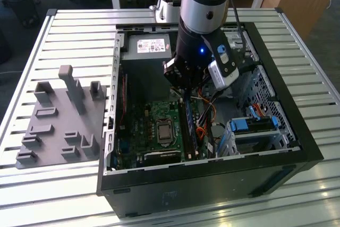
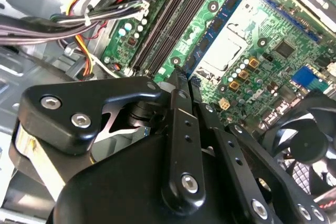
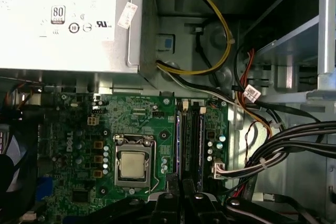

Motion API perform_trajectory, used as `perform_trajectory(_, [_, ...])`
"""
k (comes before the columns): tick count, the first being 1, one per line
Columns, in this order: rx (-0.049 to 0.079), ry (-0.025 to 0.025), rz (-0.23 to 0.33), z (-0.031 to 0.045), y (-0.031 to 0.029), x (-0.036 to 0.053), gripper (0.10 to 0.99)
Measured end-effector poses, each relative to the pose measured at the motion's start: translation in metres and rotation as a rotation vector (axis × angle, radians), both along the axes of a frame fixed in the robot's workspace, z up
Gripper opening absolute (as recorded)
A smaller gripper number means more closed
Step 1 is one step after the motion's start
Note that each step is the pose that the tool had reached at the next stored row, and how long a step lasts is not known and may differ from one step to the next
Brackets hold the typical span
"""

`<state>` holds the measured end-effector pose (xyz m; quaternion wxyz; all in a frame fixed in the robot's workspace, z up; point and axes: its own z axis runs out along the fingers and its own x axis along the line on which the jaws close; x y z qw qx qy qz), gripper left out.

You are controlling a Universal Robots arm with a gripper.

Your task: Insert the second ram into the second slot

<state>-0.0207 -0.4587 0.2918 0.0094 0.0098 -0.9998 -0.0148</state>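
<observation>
Second ram (image 2: 216, 24), a blue stick with dark chips, is seen held on edge above the board. Its near end is met by the hand (image 2: 181, 80). In the second wrist view the black fingers (image 2: 178, 129) are drawn tight together over that end, and the stick is pinched between them.

In the first wrist view the stick (image 3: 177, 145) is shown only as a thin bluish edge running away from the hand (image 3: 184, 188). Black slots (image 3: 195, 145) lie just beside it, and the socket (image 3: 130, 163) on its other side. A power supply (image 3: 58, 19) and bundled cables (image 3: 283, 150) are shown further out. A fan (image 2: 304, 140) is caught in the second wrist view.

In the exterior view the hand (image 1: 183, 90) is lowered into an open computer case (image 1: 297, 131). A grey fixture plate (image 1: 58, 126) lies on the slatted surface (image 1: 69, 30) at the exterior view's left.
</observation>
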Motion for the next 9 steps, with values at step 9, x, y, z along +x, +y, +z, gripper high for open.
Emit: perform_trajectory(9, [0.0,-0.0001,-0.027,-0.0103,-0.0057,0.0019,0.137])
